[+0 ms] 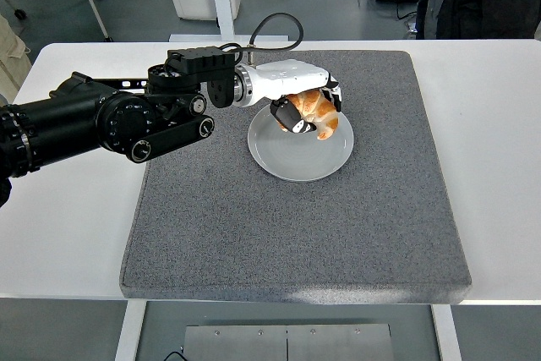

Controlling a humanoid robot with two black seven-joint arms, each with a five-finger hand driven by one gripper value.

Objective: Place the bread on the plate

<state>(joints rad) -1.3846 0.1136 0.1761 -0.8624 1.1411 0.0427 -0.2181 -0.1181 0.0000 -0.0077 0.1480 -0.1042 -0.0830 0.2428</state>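
Placing step: my left hand (306,107) is curled round the bread (318,112), held low over the plate's (292,161) far rim, near mat (254,234) centre. Contact w/ plate unclear. Next, I judge: lower, then spread fingers.

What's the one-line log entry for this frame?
arm: left | left hand: shut on bread | bread: over plate, held, contact unclear | plate: on grey mat | right hand: out of view
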